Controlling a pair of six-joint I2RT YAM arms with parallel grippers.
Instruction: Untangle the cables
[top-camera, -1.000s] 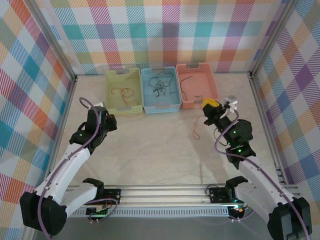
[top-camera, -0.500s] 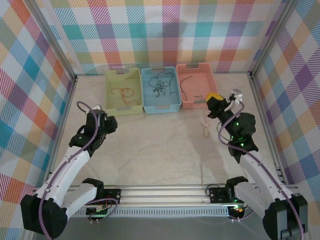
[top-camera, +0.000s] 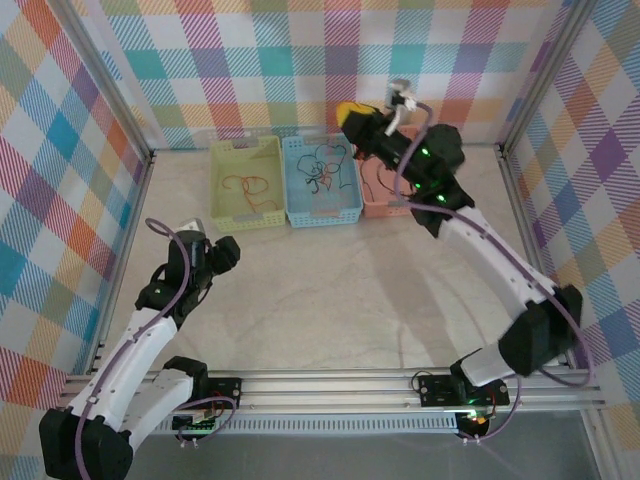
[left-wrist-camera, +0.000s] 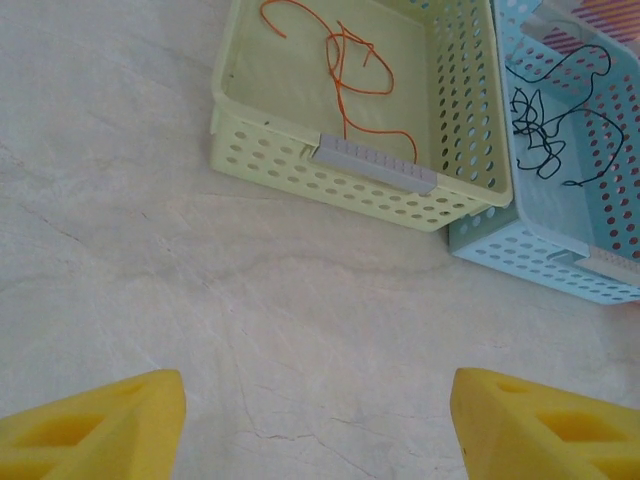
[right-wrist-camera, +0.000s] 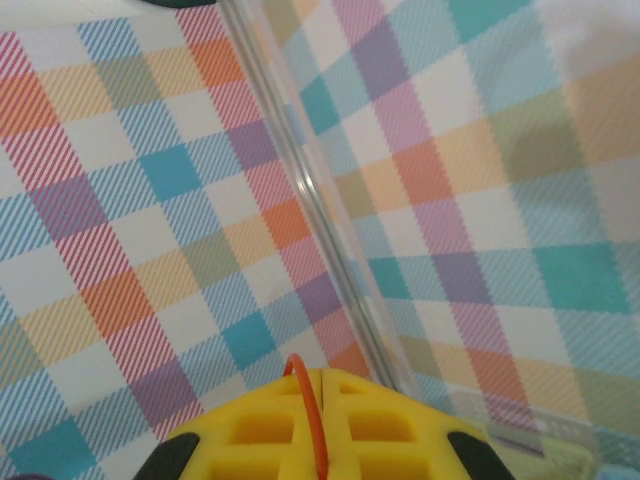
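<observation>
1. Above the far edge of the worktop (top-camera: 330, 300), the right gripper (top-camera: 350, 112) hangs high over a row of three baskets, roughly where the blue basket (top-camera: 322, 205) meets the pink basket (top-camera: 385, 203); the step in hand appears to be carrying one freed wire to its bin.
2. Its yellow fingers (right-wrist-camera: 270, 430) are pressed together, pinching a red-orange wire (right-wrist-camera: 319, 430) that runs up the slit between them and curls over the tips; where the rest of the wire hangs cannot be told.
3. Toward the worktop's left edge, the left gripper (left-wrist-camera: 320, 410) sits low with its fingers spread wide; it holds nothing and touches nothing, and faces the yellow-green basket (left-wrist-camera: 370, 165).
4. The other cables lie sorted: loose orange wires (left-wrist-camera: 345, 60) in the yellow-green basket; a black tangle (left-wrist-camera: 540, 125) in the blue one.
5. Since orange wires sit in the yellow-green basket, the next move likely calls for swinging the right arm left past the blue basket, lowering, then parting the fingers; so thin a wire may cling to the pads or drape over a rim.
</observation>
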